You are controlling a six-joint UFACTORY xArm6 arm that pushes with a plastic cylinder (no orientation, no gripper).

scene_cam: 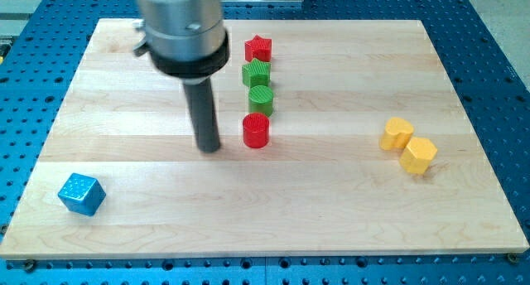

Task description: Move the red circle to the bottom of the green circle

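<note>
**Board inventory: red circle lying under green circle, tip standing to its left**

- Red circle point(257, 130): sitting just below the green circle point(262, 99), close to touching it, so the goal is looking nearly or fully met. Judged light, rigid and smooth-sided; likely to be sliding easily and rolling off a push that is not aimed through its centre. No taking hold is possible; contact is best made on the side wall, square-on.
- Tip point(209, 148): resting on the board point(331, 202) just left of the red circle, a small gap showing between them. The arm is carrying no pincer, only a plain rod, so there is nothing to open or close.
- Column above: red star point(258, 48), then a green block point(256, 72) of unclear shape, then the green circle, all crowding together. An upward nudge is risking a knock-on through the stack.
- Blue cube point(81, 194): lying well apart, lower left.
- Two yellow blocks point(407, 144): touching, far right.
- Open room: wide bare wood lying below and to the right of the red circle; board edges are staying well away from it.
</note>
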